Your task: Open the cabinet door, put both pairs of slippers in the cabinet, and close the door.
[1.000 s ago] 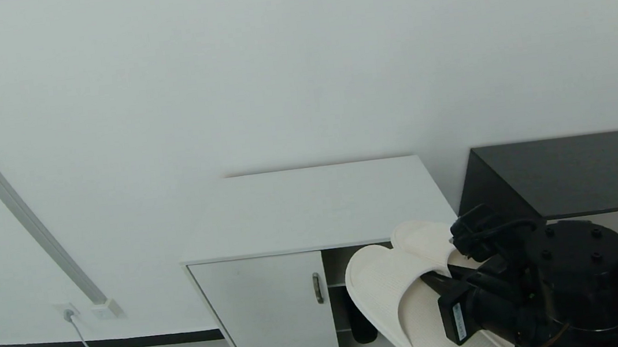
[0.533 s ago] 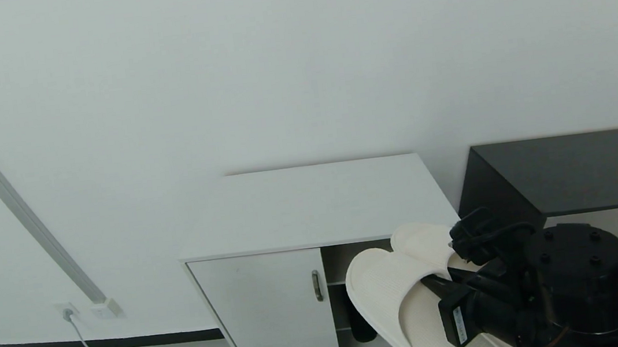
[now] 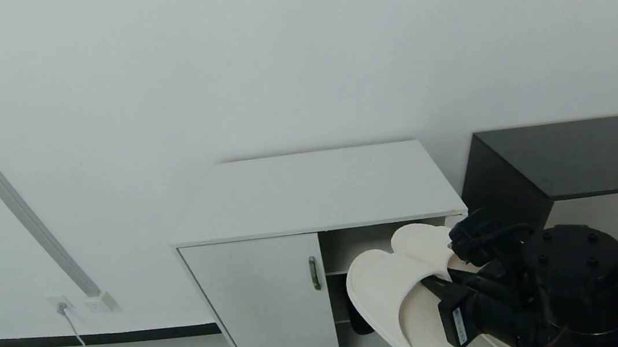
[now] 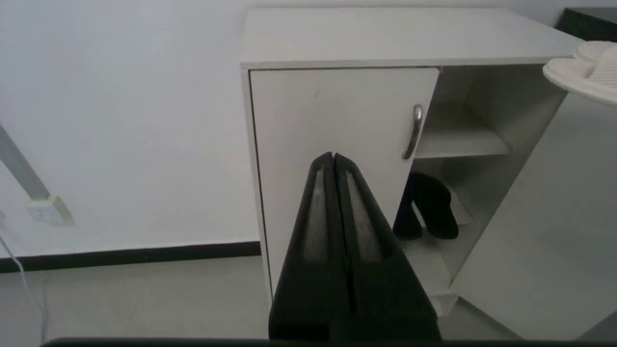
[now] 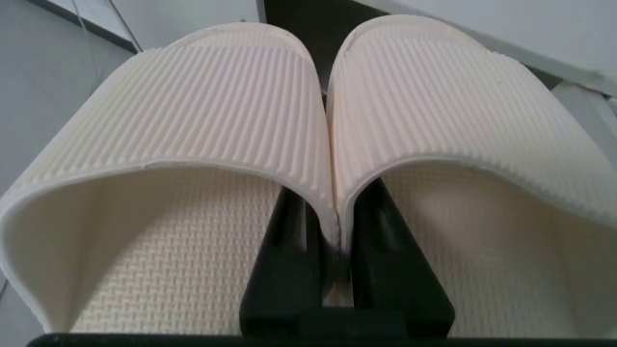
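The slippers (image 5: 241, 106) are cream, with ribbed uppers and diamond-embossed insoles. The cabinet (image 3: 311, 190) is plain white, its handle (image 3: 314, 273) dark grey. The pair (image 4: 429, 207) inside is black.

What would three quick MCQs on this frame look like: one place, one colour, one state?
1. Where is the dark pair of slippers?
A. On top of the white wooden cabinet
B. Inside the cabinet, below its shelf
C. On the floor by the wall socket

2. What colour is the ribbed foam pair of slippers in the right gripper?
A. Cream
B. Black
C. Red

3. How is the left gripper?
A. Open wide
B. Shut, holding nothing
C. Shut on a slipper

Answers:
1 B: the left wrist view shows the dark pair in the open compartment under the shelf.
2 A: the right wrist view shows both ribbed uppers cream, clamped together at their inner edges.
3 B: its fingers meet with nothing between them.
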